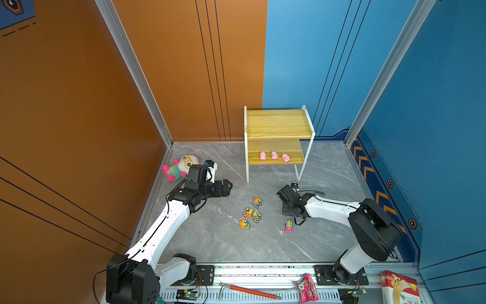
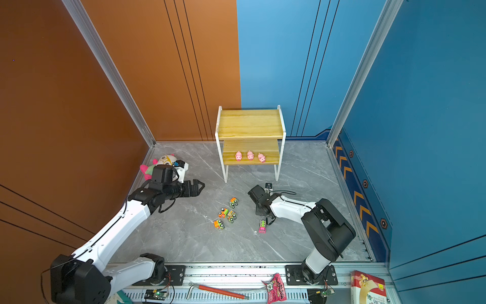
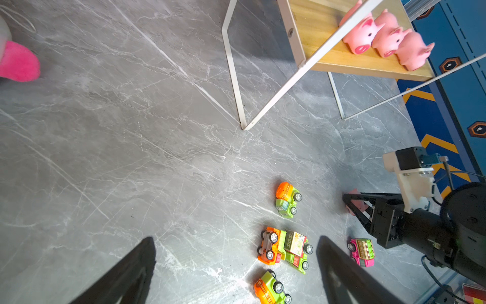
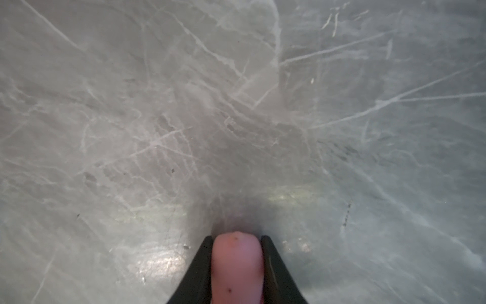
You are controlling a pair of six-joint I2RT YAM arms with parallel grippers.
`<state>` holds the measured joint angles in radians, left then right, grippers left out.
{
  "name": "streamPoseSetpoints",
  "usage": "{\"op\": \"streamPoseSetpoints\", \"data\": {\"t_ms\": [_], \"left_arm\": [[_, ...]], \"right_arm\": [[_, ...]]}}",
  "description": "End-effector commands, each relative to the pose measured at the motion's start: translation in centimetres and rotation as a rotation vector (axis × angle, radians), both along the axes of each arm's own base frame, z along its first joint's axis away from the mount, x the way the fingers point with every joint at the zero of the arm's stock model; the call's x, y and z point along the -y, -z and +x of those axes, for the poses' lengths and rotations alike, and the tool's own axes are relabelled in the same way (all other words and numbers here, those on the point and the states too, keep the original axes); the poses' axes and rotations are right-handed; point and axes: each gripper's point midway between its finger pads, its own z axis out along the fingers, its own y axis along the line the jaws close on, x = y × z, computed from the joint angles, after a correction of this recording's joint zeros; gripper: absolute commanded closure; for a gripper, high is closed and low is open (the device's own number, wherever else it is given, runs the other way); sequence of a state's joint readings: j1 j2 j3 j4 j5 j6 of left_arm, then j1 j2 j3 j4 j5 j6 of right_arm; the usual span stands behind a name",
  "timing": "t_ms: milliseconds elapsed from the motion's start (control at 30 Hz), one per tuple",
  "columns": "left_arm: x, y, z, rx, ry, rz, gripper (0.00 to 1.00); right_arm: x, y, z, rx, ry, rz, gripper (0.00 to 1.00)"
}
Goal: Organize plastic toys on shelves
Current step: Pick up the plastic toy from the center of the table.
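The shelves [image 1: 278, 123] stand at the back, with three pink pigs [image 1: 274, 155] in a row on the lower board and the upper board bare. Several orange-and-green trucks [image 1: 252, 213] lie clustered on the grey floor, and a pink truck [image 1: 288, 226] sits apart to their right. My right gripper [image 4: 237, 238] points down at the floor just behind the pink truck, shut on another pink pig [image 4: 236, 263], which also shows in the left wrist view [image 3: 358, 203]. My left gripper [image 3: 236, 238] hovers open and empty left of the trucks.
A plush doll [image 1: 181, 165] lies in the back left corner behind my left arm. On the front rail lie a red-handled tool [image 1: 249, 290], a pink packet [image 1: 307, 289] and a red-and-white box [image 1: 398, 289]. Walls close in the left, back and right sides.
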<state>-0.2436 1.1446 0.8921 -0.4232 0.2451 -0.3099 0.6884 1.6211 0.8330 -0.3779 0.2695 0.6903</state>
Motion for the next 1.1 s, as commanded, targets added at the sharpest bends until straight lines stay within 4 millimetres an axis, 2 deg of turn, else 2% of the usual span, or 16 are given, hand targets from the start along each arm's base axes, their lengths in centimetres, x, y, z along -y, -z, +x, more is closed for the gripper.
{"op": "streamPoseSetpoints", "data": {"t_ms": [0, 367, 400, 533, 767, 1067], "left_arm": [[0.1, -0.3, 0.0, 0.002, 0.012, 0.019, 0.04], [0.1, 0.0, 0.1, -0.008, 0.011, 0.023, 0.04], [0.1, 0.1, 0.1, -0.011, 0.012, 0.023, 0.04], [0.1, 0.3, 0.2, -0.015, 0.012, 0.024, 0.04], [0.1, 0.6, 0.3, -0.023, 0.011, 0.028, 0.04], [0.0, 0.7, 0.4, -0.025, 0.009, 0.033, 0.04]], "right_arm": [[-1.7, -0.3, 0.8, 0.011, -0.172, -0.021, 0.70], [-5.4, 0.3, 2.7, 0.087, -0.351, 0.060, 0.65], [-6.5, 0.3, 2.4, 0.095, -0.390, 0.050, 0.64], [-6.8, 0.5, 3.4, 0.117, -0.425, 0.003, 0.60], [-7.4, -0.2, 4.3, 0.161, -0.456, -0.003, 0.46], [-8.1, -3.1, 4.1, 0.290, -0.454, 0.121, 0.33]]}}
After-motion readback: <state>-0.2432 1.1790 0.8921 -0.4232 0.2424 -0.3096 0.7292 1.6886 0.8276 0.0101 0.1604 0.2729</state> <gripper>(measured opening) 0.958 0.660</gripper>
